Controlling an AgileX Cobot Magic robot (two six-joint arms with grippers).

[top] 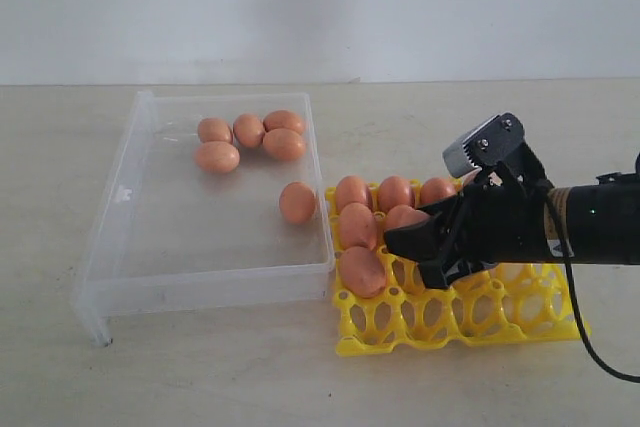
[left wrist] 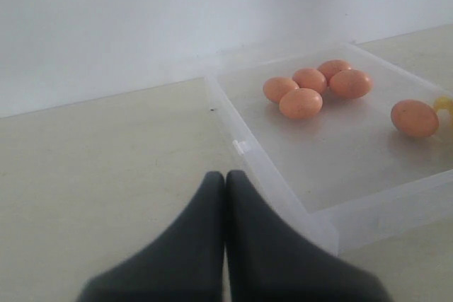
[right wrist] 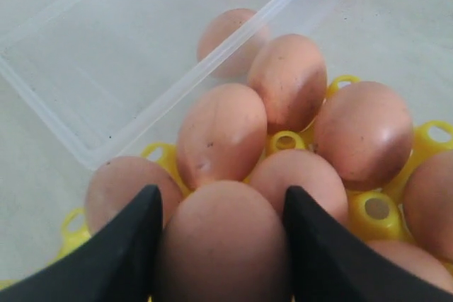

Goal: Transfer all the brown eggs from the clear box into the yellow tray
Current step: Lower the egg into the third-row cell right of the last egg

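The table [top: 200, 367] carries everything. On it the clear box [top: 200, 232] lies with one long wall just beside the yellow tray [top: 480, 322]. I judge this is so that each carry is short. The box has low walls, so a claw can reach in from above.

The right gripper [right wrist: 221, 206] is over the tray. Its jaws are open only as wide as one egg, and they press the held egg [right wrist: 219, 256] from both sides. In my judgement it is lowering this egg into a free cup on the side of the tray nearer the box. The cups nearer the box are only partly filled, and the front one there is still empty.

The left gripper [left wrist: 225, 178] has its fingers closed together with nothing between them. It is high above the table outside the box, probably parked out of the way.

Now the count of the brown eggs [top: 284, 144]. Six lie loose on their sides in the box: five close together at the far end, and one alone [top: 297, 202] near the wall facing the tray. In the tray I count seven standing in the cups, where the pegs keep them from rolling, plus the one in the claw. The arm hides some cups, so there may be more.
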